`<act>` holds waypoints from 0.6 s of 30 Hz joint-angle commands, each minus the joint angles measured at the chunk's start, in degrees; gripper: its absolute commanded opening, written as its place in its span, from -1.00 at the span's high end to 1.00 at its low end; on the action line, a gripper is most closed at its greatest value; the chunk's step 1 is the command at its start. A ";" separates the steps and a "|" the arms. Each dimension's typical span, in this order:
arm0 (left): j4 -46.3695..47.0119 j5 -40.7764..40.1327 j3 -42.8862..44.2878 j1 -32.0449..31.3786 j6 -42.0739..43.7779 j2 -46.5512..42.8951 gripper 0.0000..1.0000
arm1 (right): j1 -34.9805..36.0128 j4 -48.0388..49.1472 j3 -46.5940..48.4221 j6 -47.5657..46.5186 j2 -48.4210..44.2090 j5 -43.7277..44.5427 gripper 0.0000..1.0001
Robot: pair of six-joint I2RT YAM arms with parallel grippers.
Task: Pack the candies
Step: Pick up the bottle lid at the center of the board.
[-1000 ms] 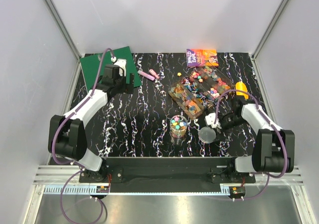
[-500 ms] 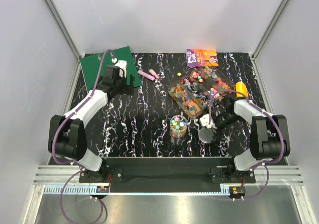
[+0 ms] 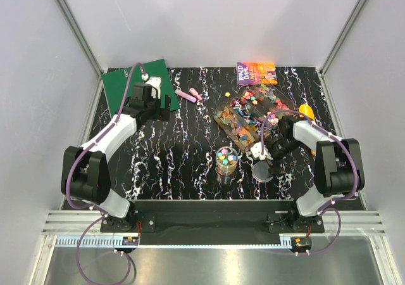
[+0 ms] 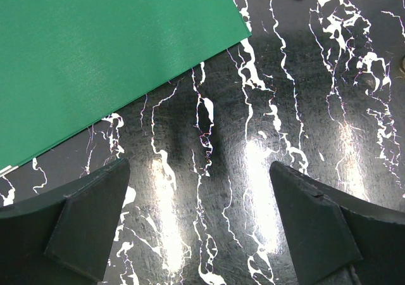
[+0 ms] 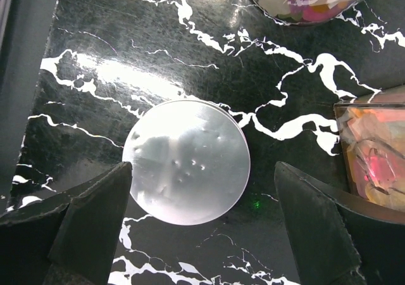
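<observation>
Okay, nearest the arm bases a clear jar (image 3: 226,161) stands on the black marbled table (image 3: 177,158), part-filled with candies (image 3: 225,153). Just right of it a round silvery lid (image 3: 264,171) lies flat. Over the lid hangs the right gripper (image 3: 266,160), jaws spread wide and nothing clamped. Its wrist view puts the lid between the two fingers (image 5: 95,228); can't tell if the tips touch it. So the jarred candies sit just left of that gripper, and the bulk lies just beyond it in a clear tray (image 3: 223,121) set diagonally, multicoloured, with a few loose pieces on the table past the tray's far end. A yellow scoop (image 3: 307,112) lies by the tray's right side. Far left, the left gripper (image 3: 166,104) is also spread wide and empty, over bare table at the edge of a green mat (image 3: 123,82) — well apart from all candies. Pink highlighters (image 3: 185,95) lie just right of the mat. A book (image 3: 256,73) lies at the back edge.
</observation>
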 commanded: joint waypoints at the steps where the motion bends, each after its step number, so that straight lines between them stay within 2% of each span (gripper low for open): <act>1: 2.16 1.10 0.04 -0.02 -0.18 -0.45 -0.98 | 0.87 -2.86 1.83 -5.38 0.52 1.65 -1.00; 8: 2.43 1.19 0.04 -0.02 -0.53 -0.36 -0.98 | 2.63 -3.65 -0.01 -5.82 -1.93 4.29 -0.99; 18: 2.52 2.60 0.04 -0.02 -0.71 -0.36 -0.98 | 4.56 1.53 -0.72 0.33 -0.62 6.75 -0.99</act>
